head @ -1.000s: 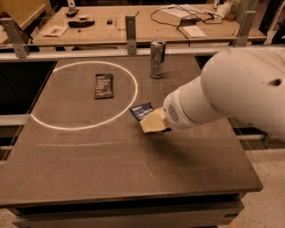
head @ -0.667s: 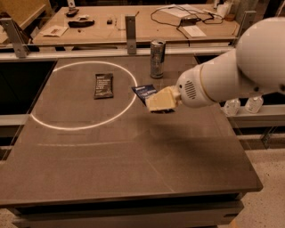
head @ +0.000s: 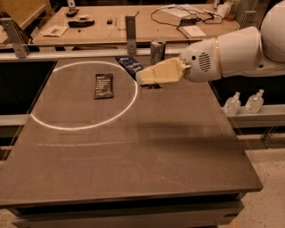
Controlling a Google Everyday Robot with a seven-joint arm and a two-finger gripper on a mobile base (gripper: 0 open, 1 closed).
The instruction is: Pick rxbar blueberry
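since a second ago the gripper [head: 143, 76] has risen and swung toward the far edge of the table, carrying the rxbar blueberry [head: 129, 65] with it. its cream fingers are clamped across the middle of the dark blue bar, which sticks out up and to the left of the fingertips, tilted and clear of the surface. behind it the white arm [head: 231, 53] reaches in from the right. a can [head: 157, 51] stands just behind the gripper. a black-wrapped bar [head: 103, 85] lies flat inside a white circle [head: 84, 128] marked on the dark grey table [head: 133, 169]. two small clear bottles [head: 233, 103] sit on a ledge to the right, and a wooden workbench [head: 133, 26] with cables [head: 173, 13] runs across the back.
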